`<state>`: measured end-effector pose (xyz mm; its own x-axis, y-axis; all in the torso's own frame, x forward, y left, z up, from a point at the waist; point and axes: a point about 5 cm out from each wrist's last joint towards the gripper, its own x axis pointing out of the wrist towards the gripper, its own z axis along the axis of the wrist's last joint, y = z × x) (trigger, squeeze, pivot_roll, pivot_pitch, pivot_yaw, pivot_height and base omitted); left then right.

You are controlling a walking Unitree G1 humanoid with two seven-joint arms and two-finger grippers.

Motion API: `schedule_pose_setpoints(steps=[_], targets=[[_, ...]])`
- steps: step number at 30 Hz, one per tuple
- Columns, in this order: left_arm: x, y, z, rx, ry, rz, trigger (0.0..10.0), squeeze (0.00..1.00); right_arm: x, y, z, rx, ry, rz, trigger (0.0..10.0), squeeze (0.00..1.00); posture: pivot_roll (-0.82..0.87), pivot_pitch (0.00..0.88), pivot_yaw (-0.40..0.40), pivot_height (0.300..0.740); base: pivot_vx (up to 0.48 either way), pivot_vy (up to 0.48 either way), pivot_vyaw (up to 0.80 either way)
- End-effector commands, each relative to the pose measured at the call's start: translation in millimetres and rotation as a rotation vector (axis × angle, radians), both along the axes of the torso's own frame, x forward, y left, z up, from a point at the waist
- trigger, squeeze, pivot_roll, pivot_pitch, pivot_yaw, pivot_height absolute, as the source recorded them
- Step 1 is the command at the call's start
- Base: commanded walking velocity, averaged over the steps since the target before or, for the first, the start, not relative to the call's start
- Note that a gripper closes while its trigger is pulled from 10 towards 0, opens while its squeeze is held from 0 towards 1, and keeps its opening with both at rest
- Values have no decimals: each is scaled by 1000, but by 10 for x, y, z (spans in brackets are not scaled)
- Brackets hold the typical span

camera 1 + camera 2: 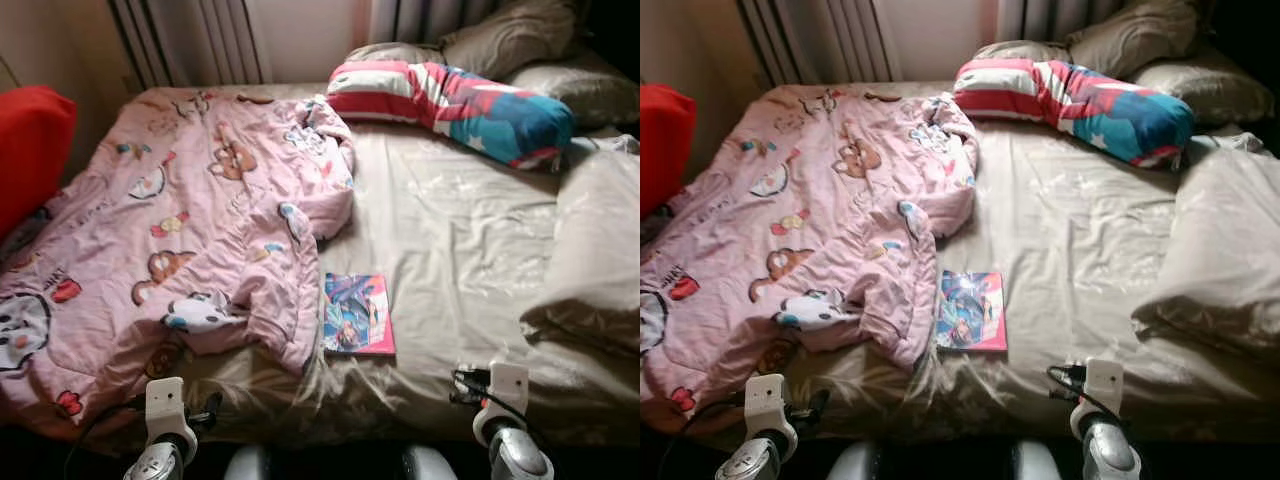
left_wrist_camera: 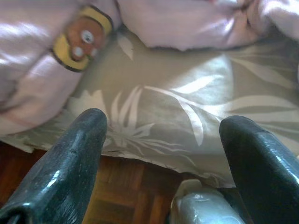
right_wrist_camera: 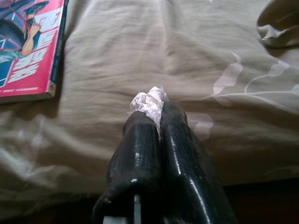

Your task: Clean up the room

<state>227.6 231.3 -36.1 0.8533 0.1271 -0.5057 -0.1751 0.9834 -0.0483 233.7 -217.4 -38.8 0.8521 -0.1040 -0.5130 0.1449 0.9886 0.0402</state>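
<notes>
A beige-sheeted bed (image 1: pixel 450 230) lies before me. A crumpled pink cartoon blanket (image 1: pixel 170 230) covers its left half. A pink-edged comic book (image 1: pixel 357 313) lies near the front edge, also seen in the right wrist view as the book (image 3: pixel 28 51). My right gripper (image 3: pixel 156 116) is shut on a crumpled white tissue (image 3: pixel 149 101), held just over the bed's front edge. My left gripper (image 2: pixel 163 135) is open, low at the bed's front left edge, with the pink blanket (image 2: pixel 42 70) beyond its fingers. Both wrists show low in the eye views: the left wrist (image 1: pixel 165 405) and the right wrist (image 1: pixel 505 395).
A striped red, white and blue bolster (image 1: pixel 450 100) and grey-beige pillows (image 1: pixel 550 50) lie at the bed's head. A bunched beige duvet (image 1: pixel 595 250) sits on the right. A red cushion (image 1: pixel 30 150) stands at the far left. Wooden floor (image 2: pixel 126 191) lies below the bed edge.
</notes>
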Motion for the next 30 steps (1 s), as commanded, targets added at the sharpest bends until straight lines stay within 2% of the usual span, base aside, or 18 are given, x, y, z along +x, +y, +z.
schedule_pose_setpoints(steps=[1, 9, 14, 17, 22, 25, 30], targets=[[-60, 38, -55, 17, 46, -5, 10000, 0, -52, 15, -56, 2, 47, 9, 10000, 0, -39, 0, 36, 694, 0, 0, 0], [-65, 28, -105, 38, 117, -32, 10000, 0, -115, 90, -130, 46, 94, 30, 10000, 0, -66, 0, 62, 739, 0, 0, 0], [-56, 51, -99, 41, 127, -44, 10000, 0, -177, 173, -190, 36, 130, 50, 10000, 0, -90, 0, 86, 740, 0, 0, 0], [-94, 53, -135, 39, 161, -46, 10000, 0, -329, 195, -300, 56, 203, -19, 10000, 0, -115, 0, 99, 740, 0, 0, 0], [-128, 49, -167, 26, 184, -27, 10000, 0, -534, 181, -419, 79, 294, -60, 10000, 0, -124, 0, 63, 740, 0, 0, 0], [-204, 5, -232, 1, 219, -5, 10000, 0, -654, 166, -481, 84, 354, -51, 10000, 0, -121, 0, 65, 740, 0, 0, 0], [-363, -1, -333, -12, 293, -3, 10000, 0, -643, 55, -461, 61, 358, -86, 10000, 0, -126, 0, 79, 740, 0, 0, 0]])
